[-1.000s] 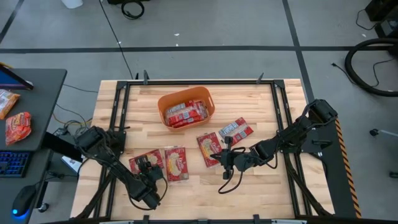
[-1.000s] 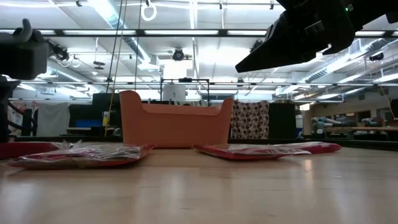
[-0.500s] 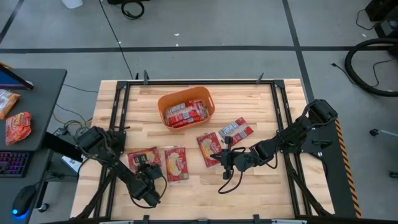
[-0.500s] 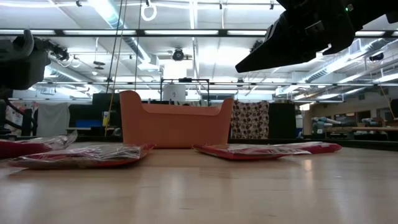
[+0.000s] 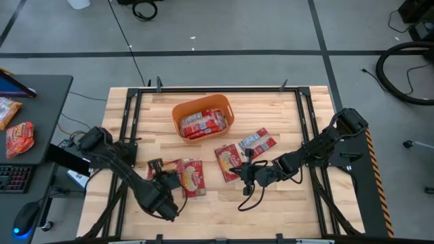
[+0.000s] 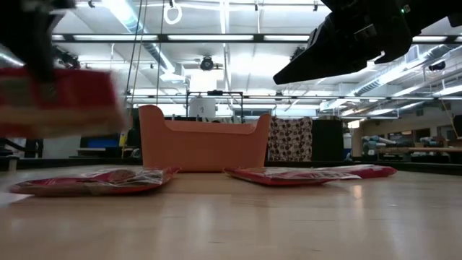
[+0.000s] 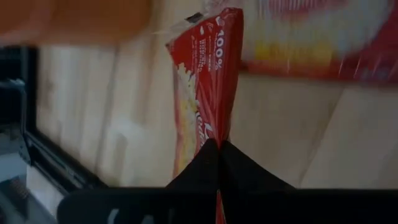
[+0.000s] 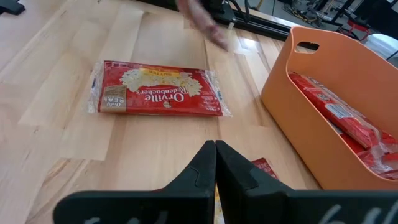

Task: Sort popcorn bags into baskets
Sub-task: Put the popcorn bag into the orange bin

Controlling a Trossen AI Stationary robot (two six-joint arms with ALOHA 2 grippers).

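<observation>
The orange basket stands at the table's far middle with several red popcorn bags in it. My left gripper is at the near left, shut on one red popcorn bag, which the low view shows blurred above the table. Another bag lies flat beside it, and two more lie flat toward the middle. My right gripper hovers shut by the middle bag, holding nothing. My left gripper pinches the popcorn bag between its two shut fingers at one end. The bag is turned on edge and reaches away from the fingertips. It hangs lifted clear of the table.
A black frame runs along the table's left, far and right sides. A side table at the far left holds two orange-red snack packs. Bare wood lies along the near edge.
My left gripper has shut on the bag that lay flat at the near left and has risen with it, shifting a little toward the table's right. The bag has come up off the table and turned onto its edge. My right gripper has kept still.
</observation>
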